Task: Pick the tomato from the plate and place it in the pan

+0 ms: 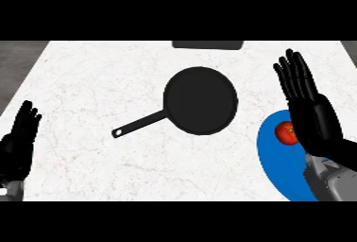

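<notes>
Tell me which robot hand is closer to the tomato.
The right robot hand: it is open, fingers straight, right beside the tomato on the blue plate. The left robot hand rests open at the opposite edge.

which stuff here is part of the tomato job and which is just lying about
Part of the job:
- tomato, on the blue plate
- blue plate, at the right
- black pan, mid-counter, handle toward lower left
- right hand, open above the plate

Just lying about:
- dark object at the counter's far edge
- left hand, open, resting at the left edge
</notes>
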